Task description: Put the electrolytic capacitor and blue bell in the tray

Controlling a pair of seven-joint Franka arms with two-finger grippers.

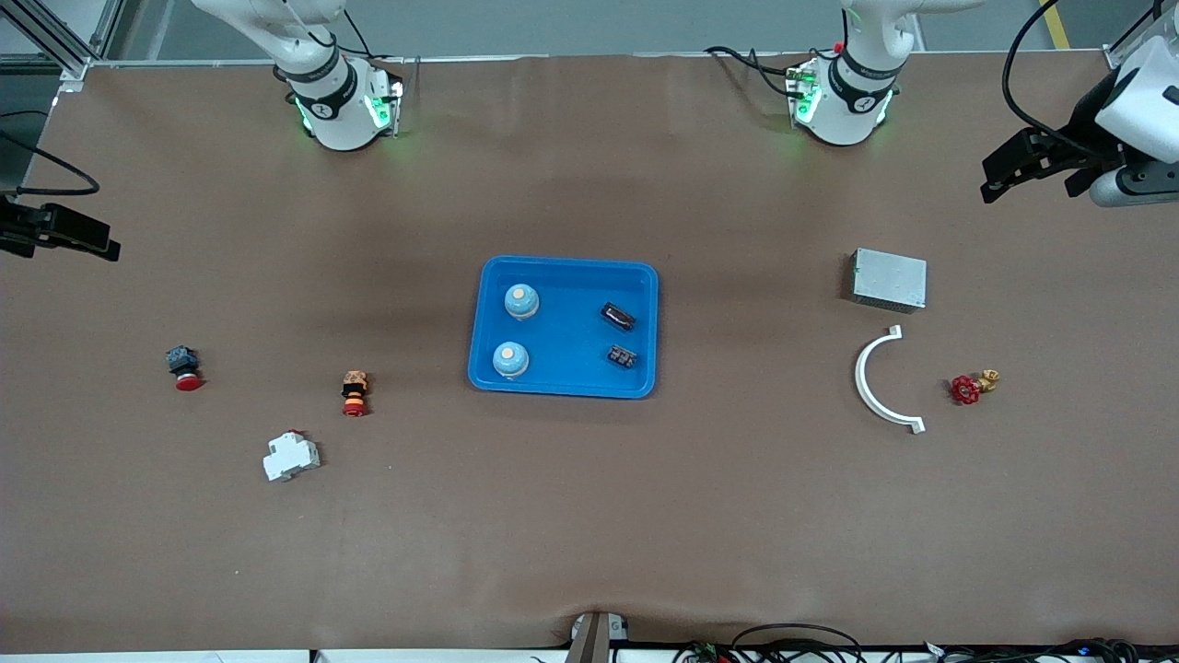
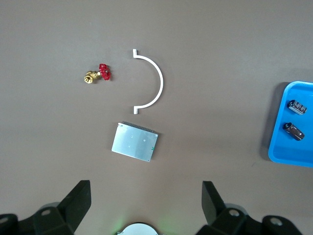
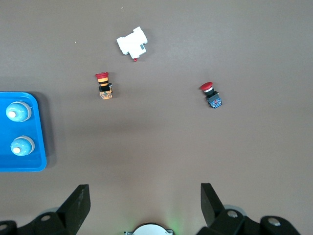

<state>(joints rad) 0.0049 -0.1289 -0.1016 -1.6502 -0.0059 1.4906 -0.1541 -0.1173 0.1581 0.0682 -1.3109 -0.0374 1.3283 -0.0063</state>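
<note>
The bright-blue tray lies at the middle of the table. In it stand two light-blue bells and lie two small black electrolytic capacitors. The left wrist view shows the tray's edge with both capacitors. The right wrist view shows the tray with both bells. My left gripper hangs open and empty high over the left arm's end of the table. My right gripper hangs open and empty over the right arm's end.
Toward the left arm's end lie a grey metal box, a white curved bracket and a red-handled brass valve. Toward the right arm's end lie a red push button, an orange-and-red button and a white breaker.
</note>
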